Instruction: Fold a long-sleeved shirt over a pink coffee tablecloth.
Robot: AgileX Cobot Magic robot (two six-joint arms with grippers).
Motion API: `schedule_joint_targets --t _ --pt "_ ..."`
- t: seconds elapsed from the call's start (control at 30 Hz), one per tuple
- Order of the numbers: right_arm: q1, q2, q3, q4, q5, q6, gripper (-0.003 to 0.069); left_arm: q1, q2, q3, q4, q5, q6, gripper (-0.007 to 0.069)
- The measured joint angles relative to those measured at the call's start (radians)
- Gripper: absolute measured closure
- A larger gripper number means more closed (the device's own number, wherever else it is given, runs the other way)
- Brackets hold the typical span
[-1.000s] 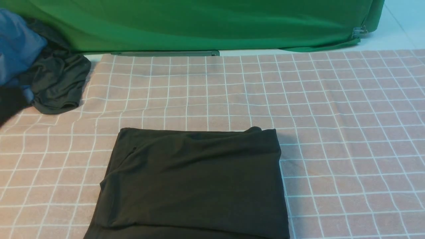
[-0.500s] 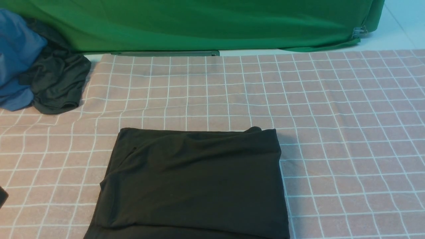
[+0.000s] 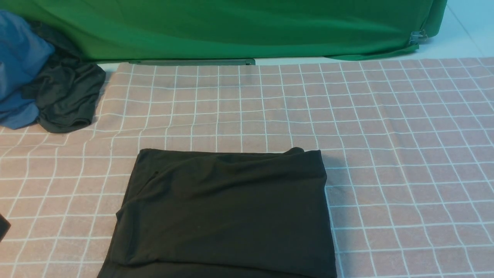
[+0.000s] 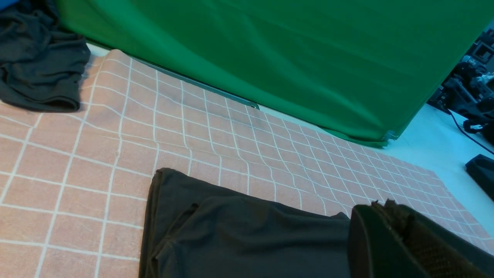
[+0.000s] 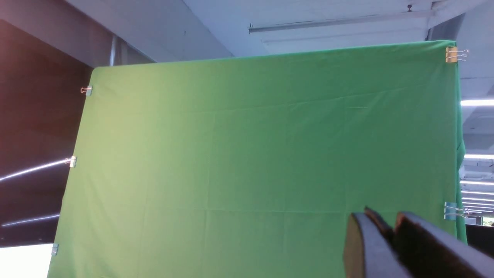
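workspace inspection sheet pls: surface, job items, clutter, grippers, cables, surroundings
Surface: pink coffee tablecloth spread wide, slight wrinkles.
Job's things: long-sleeved shirt folded into a rectangle, lying on the cloth.
Clutter: dark grey garment and blue garment bunched at the far left corner.
Grippers: left gripper shut, empty; right gripper empty, pointing at the backdrop, opening unclear.
Cables: black cable on the floor beyond the cloth.
Surroundings: green backdrop, clipped.

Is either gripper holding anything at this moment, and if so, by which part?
Nothing is held. The left gripper is shut and empty off to the left of the folded long-sleeved shirt; the right gripper points at the green backdrop, nothing between its fingers.
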Motion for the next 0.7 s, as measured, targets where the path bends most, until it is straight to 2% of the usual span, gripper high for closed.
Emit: schedule_joint_targets --t 0.3,0.5,0.7 --pt "0.0 0.0 0.0 0.0 0.0 0.0 0.0512 0.0 0.0 0.004 0.02 -0.012 0.018 0.0597" --pt "0.0 0.0 0.0 0.0 0.0 -0.001 0.0496 0.044 -0.034 0.149 0.062 -0.238 0.069 0.0597" --pt "0.0 0.0 0.0 0.0 0.001 -0.001 0.0486 0.152 -0.034 0.323 0.093 -0.335 0.083 0.0597"
